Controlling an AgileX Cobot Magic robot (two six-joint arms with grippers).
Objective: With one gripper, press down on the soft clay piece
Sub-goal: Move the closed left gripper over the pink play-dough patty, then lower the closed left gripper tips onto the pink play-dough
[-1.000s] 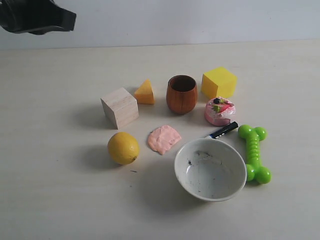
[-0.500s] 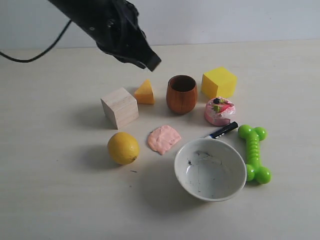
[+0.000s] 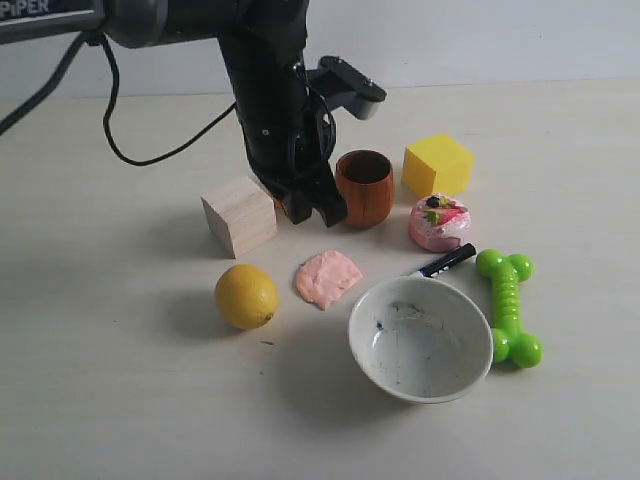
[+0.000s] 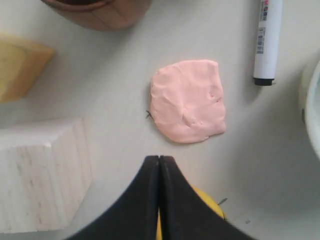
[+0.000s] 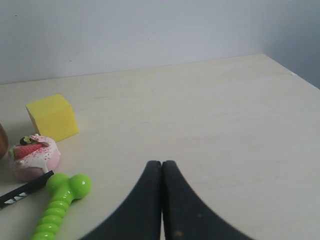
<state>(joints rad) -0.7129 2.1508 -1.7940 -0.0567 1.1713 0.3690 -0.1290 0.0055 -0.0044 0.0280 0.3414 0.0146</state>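
— How is the left arm [image 3: 262, 90] posed?
— It reaches in from the far-left corner of the bench [image 3: 110, 390], bent at the elbow, with the wrist turned down. The left gripper [image 3: 327, 213] hangs tip-down between the wooden block [image 3: 239, 214] and the wooden cup [image 3: 364, 188], its fingers clenched together on nothing
— And the clay?
— The soft clay piece [image 3: 328, 277] lies flat near the middle of the bench, just on the near-edge side of that tip and apart from it. A lemon [image 3: 246, 295] sits beside it toward the left edge
— The other arm?
— The right gripper [image 5: 161, 166] shows only in its wrist view, pinched closed and empty, over bare bench toward the right edge
— Anything in the containers?
— The white bowl [image 3: 400, 385], near the clay toward the near edge, shows dark smudges on its inside. The cup's inside is too dark to tell
— Open room?
— Wide bare bench along the near edge and toward both left corners. The right side is open too, beyond the yellow cube [image 3: 438, 165], toy cake [image 3: 438, 222], marker [image 3: 445, 261] and green bone toy [image 3: 508, 305]
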